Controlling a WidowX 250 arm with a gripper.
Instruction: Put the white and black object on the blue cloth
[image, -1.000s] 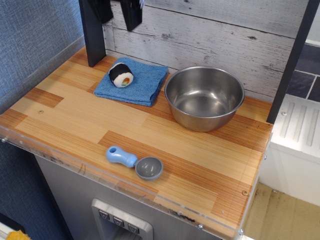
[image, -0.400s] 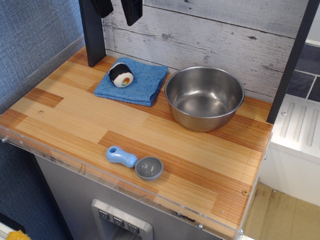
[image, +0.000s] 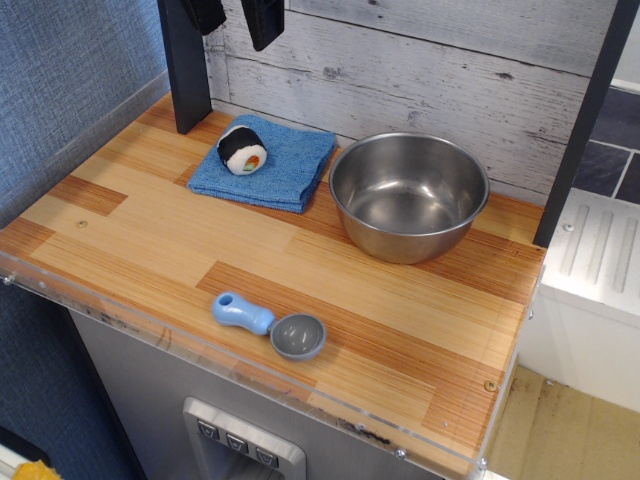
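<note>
Gripper: the gripper hangs at the top edge of the view, above the back left of the tabletop; two dark fingers show with a clear gap between them, so it stands apart and holds nothing; its upper part is cut off by the frame

White and black object: the white and black object lies on the blue cloth, on the cloth's left part; black band up and to the left, white face with an orange and green centre turned toward the camera; well below the gripper, not touching it

Blue cloth: the blue cloth lies flat at the back left of the tabletop, just beside the steel bowl; its right corner comes close to the bowl's wall

Steel bowl: the steel bowl stands upright at the back right; nothing visible inside

Scoop: the scoop, light blue handle and grey cup, lies near the front edge, well apart from the cloth

Tabletop: the tabletop is striped wood; a dark post stands at the back left corner, near the cloth
</note>
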